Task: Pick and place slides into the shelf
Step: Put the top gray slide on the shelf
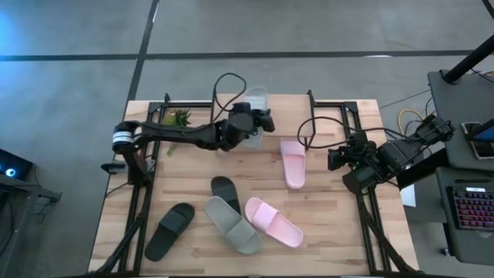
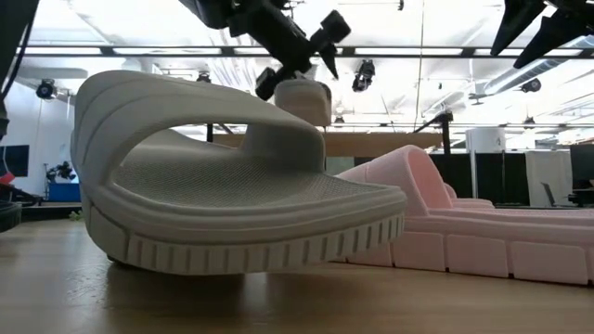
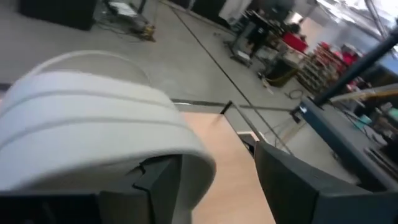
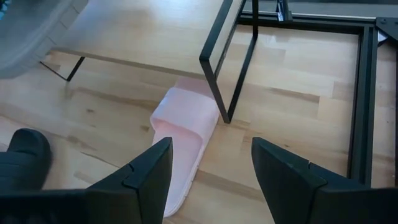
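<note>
A light grey slide (image 1: 257, 99) (image 3: 93, 124) is in the air over the wooden top of the shelf (image 1: 285, 116) (image 4: 143, 31) at the table's far middle. My left gripper (image 1: 262, 120) (image 3: 214, 155) is open right at it, with the strap's end beside one finger. In the low view this gripper (image 2: 306, 56) hangs just above the slide (image 2: 302, 102). A pale pink slide (image 1: 292, 162) (image 4: 180, 143) lies with its toe end under the shelf's near edge. My right gripper (image 1: 337, 158) (image 4: 211, 162) is open above the table's right side, holding nothing. My left gripper stands open with the end of the grey slide's strap (image 3: 199, 162) next to one finger (image 3: 161, 186). I cannot tell whether that finger touches the strap. The slide is still above the shelf's top.
On the near half of the table lie a black slide (image 1: 170, 230), a second black slide (image 1: 224, 188) partly under a grey slide (image 1: 231, 224) (image 2: 232, 186), and a pink slide (image 1: 274, 222) (image 2: 464, 223). A small green plant (image 1: 179, 117) stands at the far left.
</note>
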